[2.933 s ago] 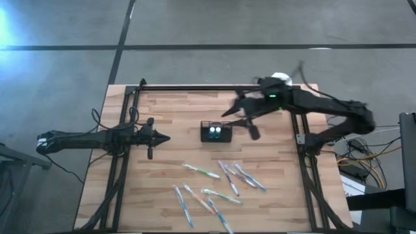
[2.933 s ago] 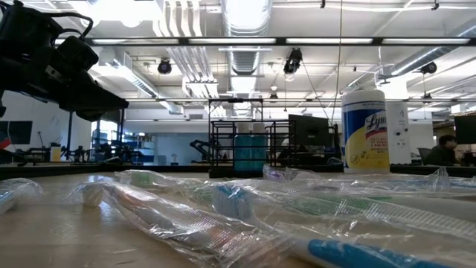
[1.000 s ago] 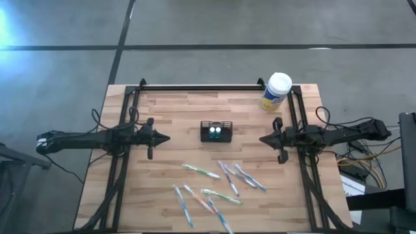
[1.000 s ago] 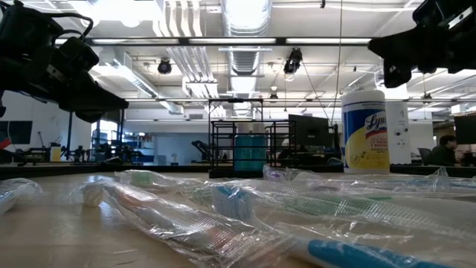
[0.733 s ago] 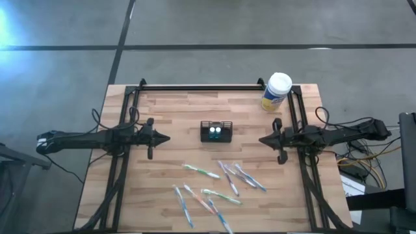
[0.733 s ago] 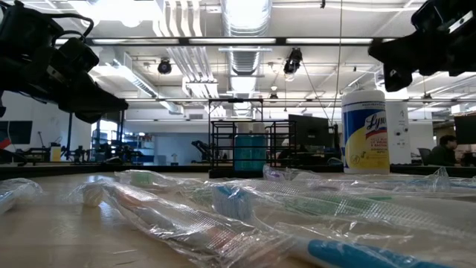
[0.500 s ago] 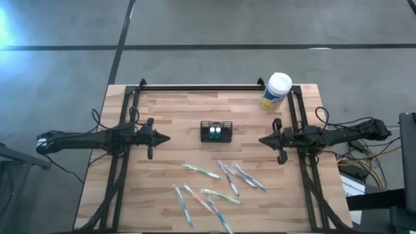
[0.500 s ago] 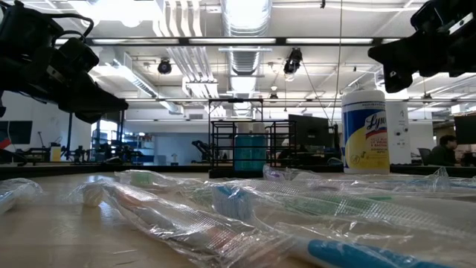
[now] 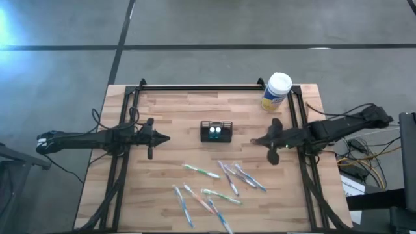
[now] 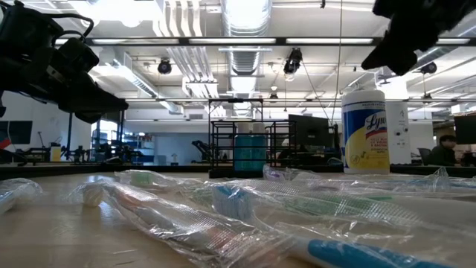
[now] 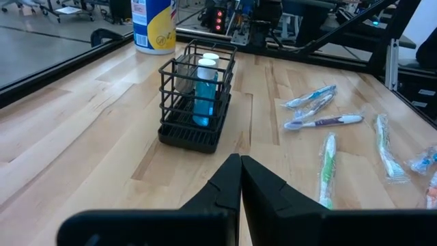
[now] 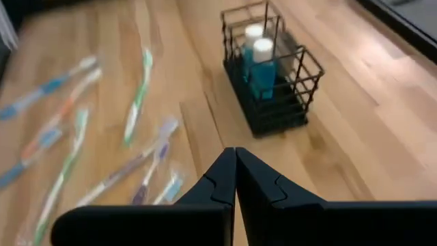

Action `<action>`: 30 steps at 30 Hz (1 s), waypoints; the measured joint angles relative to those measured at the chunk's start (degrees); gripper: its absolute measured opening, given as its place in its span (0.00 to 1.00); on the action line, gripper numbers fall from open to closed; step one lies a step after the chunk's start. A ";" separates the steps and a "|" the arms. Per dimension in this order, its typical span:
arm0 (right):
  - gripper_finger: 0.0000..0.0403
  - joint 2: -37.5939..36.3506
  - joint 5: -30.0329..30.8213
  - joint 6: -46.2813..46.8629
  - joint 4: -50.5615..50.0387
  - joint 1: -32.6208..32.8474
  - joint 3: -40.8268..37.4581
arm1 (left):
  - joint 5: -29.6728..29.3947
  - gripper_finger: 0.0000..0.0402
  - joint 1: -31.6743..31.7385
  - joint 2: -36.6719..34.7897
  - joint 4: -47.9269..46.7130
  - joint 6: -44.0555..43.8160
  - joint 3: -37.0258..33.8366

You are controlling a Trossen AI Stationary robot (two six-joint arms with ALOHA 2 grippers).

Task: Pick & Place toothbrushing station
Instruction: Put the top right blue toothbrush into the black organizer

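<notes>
**At mid-counter: the holder is yet to be gripped**

Near the middle of the wooden counter (image 9: 169,110) stands the small black wire-mesh toothbrushing station (image 9: 216,131), upright, two blue bottles inside. Both pincers are fully closed and empty: the right pincer (image 9: 255,141) is poised just beside the station, the left pincer (image 9: 166,138) waits apart. Before descent, the right pincer's jaws should be opened and brought over one mesh wall, clear of the wrapped plastic toothbrushes (image 9: 224,182) lying nearby.

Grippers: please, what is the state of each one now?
Left gripper: shut, holding nothing.
Right gripper: shut, holding nothing.
</notes>
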 joint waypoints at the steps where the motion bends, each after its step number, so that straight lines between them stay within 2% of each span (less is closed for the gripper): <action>1: 0.02 2.46 0.34 0.16 -1.57 0.66 2.19 | 0.00 0.04 0.01 0.02 -0.06 0.01 0.00; 8: 0.02 17.22 0.15 2.31 -9.45 3.39 14.40 | 0.01 0.04 0.02 0.00 -0.13 0.59 0.00; 14: 0.02 27.66 -3.09 15.85 -20.91 3.35 22.26 | 0.02 0.04 0.00 0.00 -0.13 1.44 0.00; 16: 0.02 30.94 -5.88 19.14 -24.11 3.36 23.85 | 0.02 0.04 0.01 0.00 -0.13 2.12 0.00; 20: 0.02 36.16 -11.71 17.43 -23.27 3.37 25.04 | 0.02 0.04 0.02 0.00 -0.13 3.33 0.00; 25: 0.04 40.72 -11.91 17.08 -20.59 3.59 25.52 | 0.02 0.04 0.01 0.00 -0.08 3.43 0.00; 30: 0.17 42.98 -12.34 18.68 -16.35 3.59 25.79 | 0.03 0.04 0.00 0.00 -0.03 3.45 0.00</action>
